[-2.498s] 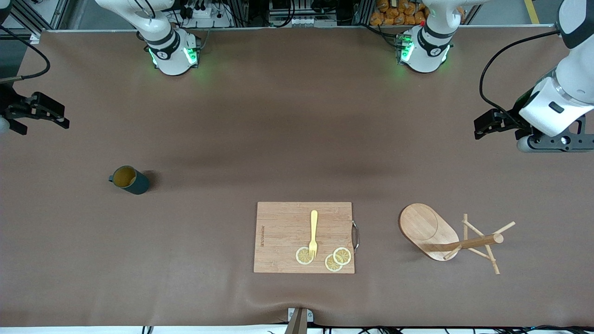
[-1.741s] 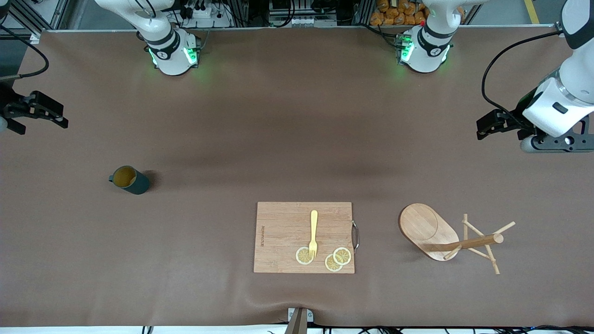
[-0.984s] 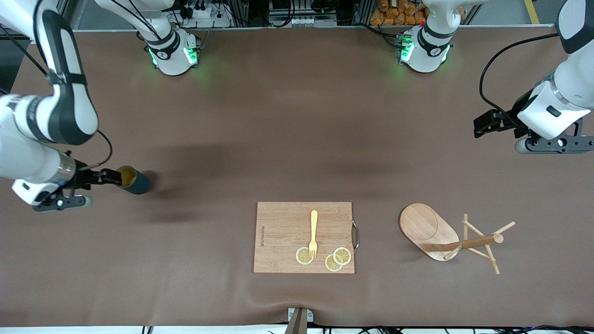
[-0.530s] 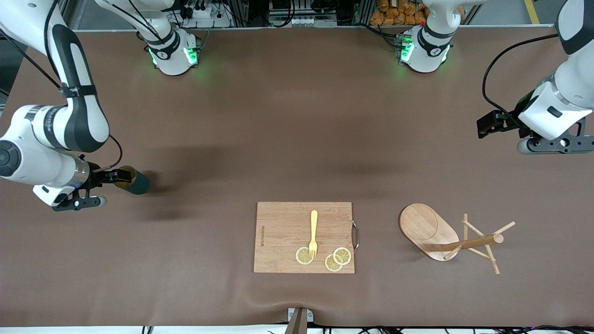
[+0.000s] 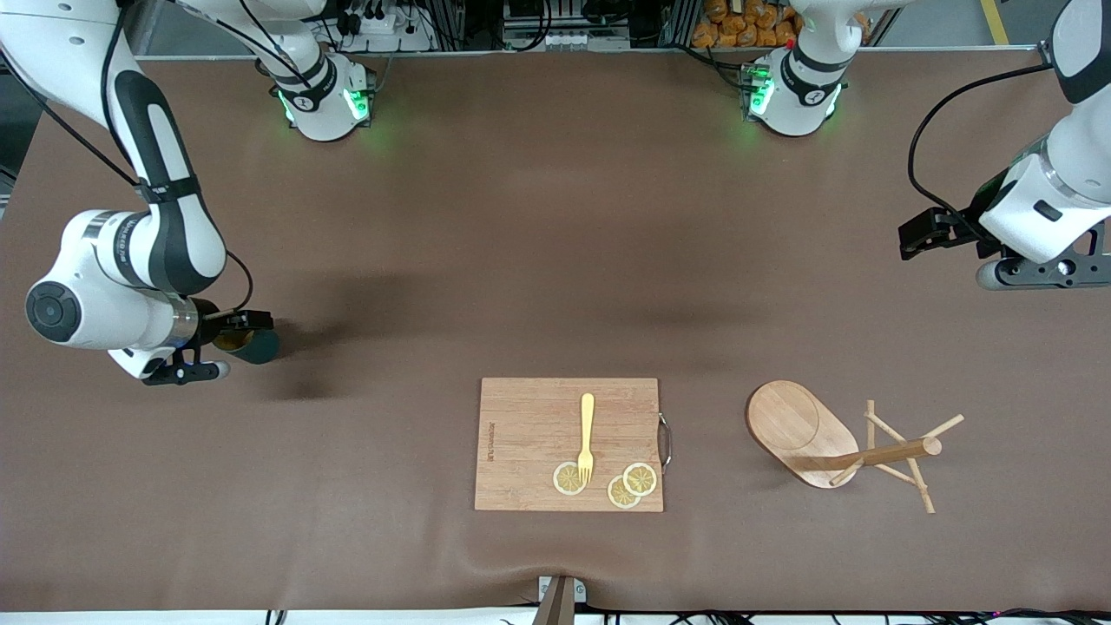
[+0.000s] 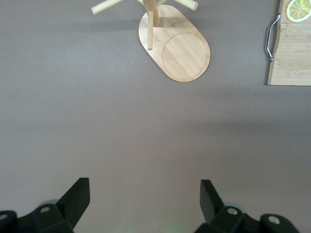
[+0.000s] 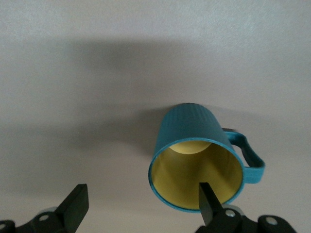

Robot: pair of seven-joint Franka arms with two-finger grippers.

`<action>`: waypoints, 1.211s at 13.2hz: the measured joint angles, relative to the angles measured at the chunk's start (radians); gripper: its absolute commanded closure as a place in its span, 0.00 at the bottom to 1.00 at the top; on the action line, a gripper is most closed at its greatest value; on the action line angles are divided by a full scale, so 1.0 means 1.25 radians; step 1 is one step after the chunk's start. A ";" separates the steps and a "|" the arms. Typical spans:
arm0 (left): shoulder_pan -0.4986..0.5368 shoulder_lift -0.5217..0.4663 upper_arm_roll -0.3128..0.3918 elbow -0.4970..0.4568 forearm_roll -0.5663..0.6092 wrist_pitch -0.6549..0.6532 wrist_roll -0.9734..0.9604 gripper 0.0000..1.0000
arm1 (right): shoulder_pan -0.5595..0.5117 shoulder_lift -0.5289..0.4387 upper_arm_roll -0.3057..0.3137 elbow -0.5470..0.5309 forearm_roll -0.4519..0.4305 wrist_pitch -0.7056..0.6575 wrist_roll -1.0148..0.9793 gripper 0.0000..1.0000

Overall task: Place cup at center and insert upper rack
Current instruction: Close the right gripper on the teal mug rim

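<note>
The dark teal cup point(image 5: 261, 347) stands on the table toward the right arm's end; the right wrist view shows its ribbed wall and yellow inside point(image 7: 193, 156). My right gripper point(image 5: 246, 322) is open at the cup's rim point(image 7: 143, 204), one finger point(image 7: 208, 200) over the mouth and the other point(image 7: 77, 201) outside the wall. The wooden mug tree point(image 5: 794, 424) stands toward the left arm's end, its pole point(image 5: 881, 454) standing upright; its base also shows in the left wrist view point(image 6: 179, 48). My left gripper point(image 5: 922, 234) hangs open and empty point(image 6: 145, 196) over bare table.
A rectangular wooden cutting board point(image 5: 529, 434) with a yellow fork point(image 5: 587, 434) and lemon slices point(image 5: 632, 484) lies nearer the front camera than the table's middle. Its metal handle point(image 6: 270, 39) faces the mug tree.
My right arm has swung in from the table's end and brought its open gripper to the cup's rim. The left gripper has only drifted slightly. Cup and mug tree have not moved.
</note>
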 measured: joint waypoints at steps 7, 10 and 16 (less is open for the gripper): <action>-0.002 0.001 -0.002 0.000 0.000 0.000 0.000 0.00 | 0.000 0.028 0.002 -0.004 0.002 0.073 0.000 0.05; -0.002 0.001 -0.002 0.000 0.000 0.000 -0.001 0.00 | 0.006 0.040 0.004 -0.004 0.002 0.086 -0.003 0.38; -0.005 0.001 -0.003 0.000 0.000 0.000 -0.039 0.00 | 0.013 0.040 0.000 -0.004 0.002 0.091 -0.103 0.99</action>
